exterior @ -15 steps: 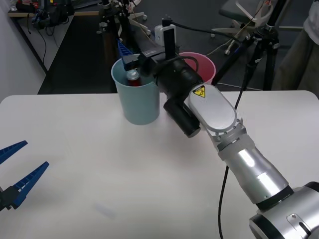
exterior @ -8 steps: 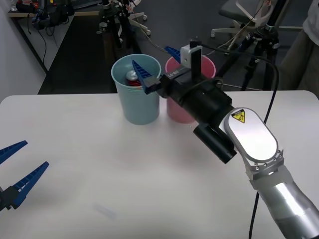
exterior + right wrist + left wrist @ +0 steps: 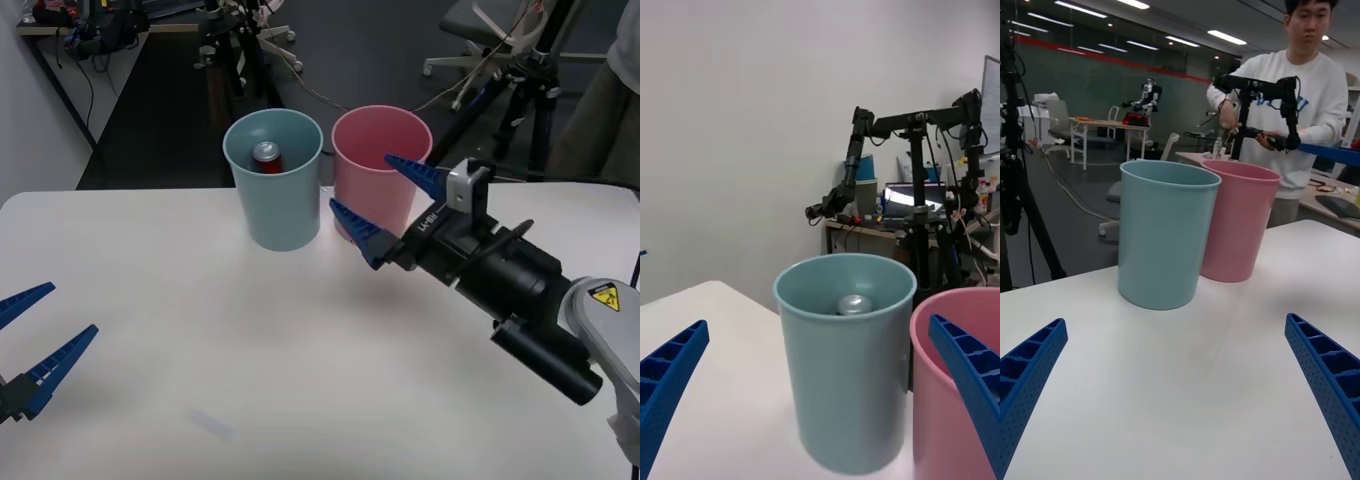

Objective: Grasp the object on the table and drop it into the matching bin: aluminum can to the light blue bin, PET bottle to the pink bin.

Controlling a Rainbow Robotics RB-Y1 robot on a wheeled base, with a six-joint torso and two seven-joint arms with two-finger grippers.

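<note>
1. I have the can [image 3: 266, 156] inside the blue bin [image 3: 275, 200], standing upright, red body and silver top showing just below the rim on the bin's far side.
2. From the right wrist camera the silver top of the can [image 3: 854, 304] sits low in the blue bin [image 3: 842, 375], close to the far wall.
3. The blue bin stands at the far edge of the table [image 3: 200, 330], left of the pink bin [image 3: 378, 170]; the two bins are just beside each other, rims nearly touching.
4. My right gripper [image 3: 385, 195] hangs above the table on the near side of the pink bin, pointing toward the bins with its fingers spread wide and nothing between them.
5. One blue finger [image 3: 415, 172] overlaps the pink bin's front wall in the front view, the other [image 3: 357, 226] is lower, near that bin's base.
6. On the right wrist camera the fingers [image 3: 670, 375] sit at both corners, wide apart, with the blue bin between them and the pink bin [image 3: 947, 390] behind one.
7. My left gripper [image 3: 35, 345] is parked at the near left edge of the table, well apart from the bins, fingers wide and holding nothing.
8. From the left wrist camera I see the blue bin [image 3: 1161, 232] and pink bin [image 3: 1236, 221] side by side on the white table [image 3: 1187, 390], my left fingers [image 3: 1322, 375] open at the corners.
</note>
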